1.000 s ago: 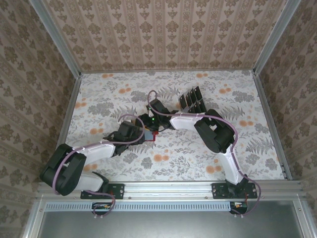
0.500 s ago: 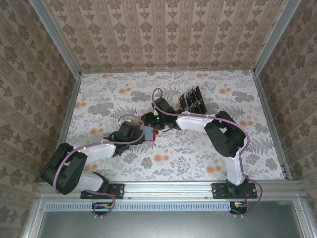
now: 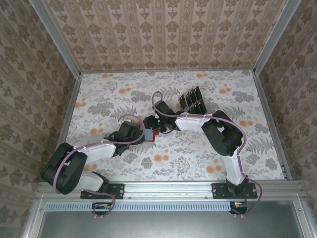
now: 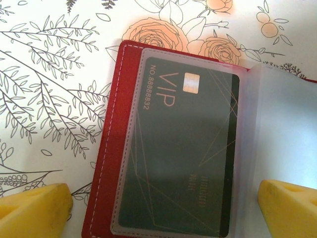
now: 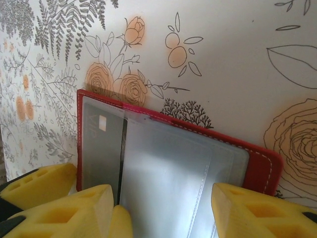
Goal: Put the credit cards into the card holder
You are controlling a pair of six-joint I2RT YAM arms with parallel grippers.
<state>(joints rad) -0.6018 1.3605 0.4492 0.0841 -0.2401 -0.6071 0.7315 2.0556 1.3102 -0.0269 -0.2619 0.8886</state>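
Right arm (image 3: 198, 120) farther right; card (image 4: 183, 153) inside card holder (image 4: 106, 163).

The card holder (image 3: 151, 134) is laid open on the table (image 3: 99, 94), near its middle and a little nearer the near edge than the far one. A slotted rack (image 3: 192, 100) is stood behind it and to its right, well apart, toward the far edge. One credit card (image 4: 181, 148) is lodged inside a pocket of the holder's outer leaf; the loose pocket leaves (stacked one on another) lie beside it. The left gripper (image 3: 141, 135) is placed at the holder from the near-left corner, the right gripper (image 3: 151, 124) from behind and right, and each has its fingers spread.
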